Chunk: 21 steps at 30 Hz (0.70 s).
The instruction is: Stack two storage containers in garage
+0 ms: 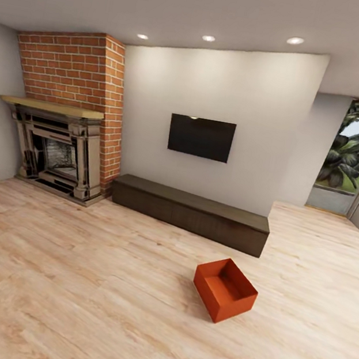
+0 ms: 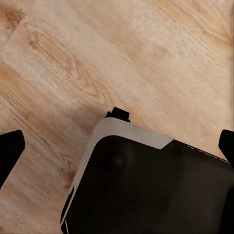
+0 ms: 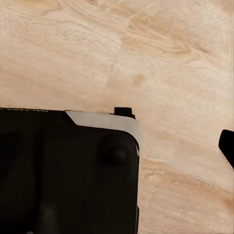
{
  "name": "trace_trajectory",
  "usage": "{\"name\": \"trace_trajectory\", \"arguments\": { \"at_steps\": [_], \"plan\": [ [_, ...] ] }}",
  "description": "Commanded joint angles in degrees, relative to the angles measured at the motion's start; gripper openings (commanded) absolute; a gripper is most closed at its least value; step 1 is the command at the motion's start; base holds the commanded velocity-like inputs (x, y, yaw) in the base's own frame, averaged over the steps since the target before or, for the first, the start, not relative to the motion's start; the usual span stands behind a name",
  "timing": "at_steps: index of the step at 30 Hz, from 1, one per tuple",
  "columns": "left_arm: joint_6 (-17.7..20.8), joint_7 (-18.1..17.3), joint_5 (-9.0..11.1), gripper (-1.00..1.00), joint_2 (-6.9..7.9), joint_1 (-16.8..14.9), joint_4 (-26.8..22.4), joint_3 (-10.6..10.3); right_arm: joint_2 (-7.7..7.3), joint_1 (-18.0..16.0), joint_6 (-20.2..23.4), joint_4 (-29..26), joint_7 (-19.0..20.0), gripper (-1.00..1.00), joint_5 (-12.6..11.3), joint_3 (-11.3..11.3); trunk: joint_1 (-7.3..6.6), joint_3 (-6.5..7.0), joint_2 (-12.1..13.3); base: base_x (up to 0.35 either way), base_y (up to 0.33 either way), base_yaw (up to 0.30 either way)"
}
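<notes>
One orange-red storage container (image 1: 225, 289) sits open side up on the living room's light wood-plank floor (image 1: 69, 278), right of centre in the head view, in front of a long dark low cabinet. The other container and the garage are out of view. My left gripper (image 2: 118, 150) hangs open above the planks, its dark fingertips (image 2: 9, 153) far apart at the picture's edges and nothing between them. My right gripper (image 3: 118, 148) is open too, with one fingertip (image 3: 227, 146) showing at the edge. Both hang over my own dark base (image 2: 146, 190).
A long dark low cabinet (image 1: 191, 212) runs along the white wall under a black TV (image 1: 201, 137). A brick fireplace (image 1: 67, 120) stands at the left. At the right is a doorway with a window (image 1: 354, 150). Open plank floor lies around the container.
</notes>
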Motion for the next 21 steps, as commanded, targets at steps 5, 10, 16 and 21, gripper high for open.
{"name": "trace_trajectory", "arguments": {
  "at_steps": [5, 10, 16, 21],
  "plan": [
    [-0.07, 0.08, 0.01, 1.0, 0.0, -0.06, 0.0, 0.41, -0.05, -0.09, -0.34, 0.18, 0.07, 1.0, 0.03, 0.3, 0.05, -0.11, -0.08, 0.322, 0.0, 0.0],
    [-0.07, 0.08, 0.0, 1.0, 0.0, -0.04, -0.02, 0.41, 0.09, -0.09, -0.34, 0.17, 0.05, 1.0, 0.05, 0.28, 0.05, -0.11, -0.08, 0.322, 0.0, 0.0],
    [-0.03, 0.09, 0.0, 1.0, 0.0, -0.05, 0.0, 0.43, -0.04, -0.11, -0.34, 0.17, 0.08, 1.0, 0.0, 0.28, 0.05, -0.11, -0.08, 0.322, 0.0, 0.0],
    [-0.01, 0.09, 0.0, 1.0, 0.01, -0.04, 0.0, 0.43, -0.04, -0.09, -0.34, 0.18, 0.03, 1.0, 0.04, 0.28, 0.05, -0.11, -0.08, 0.322, 0.0, 0.0]
  ]
}}
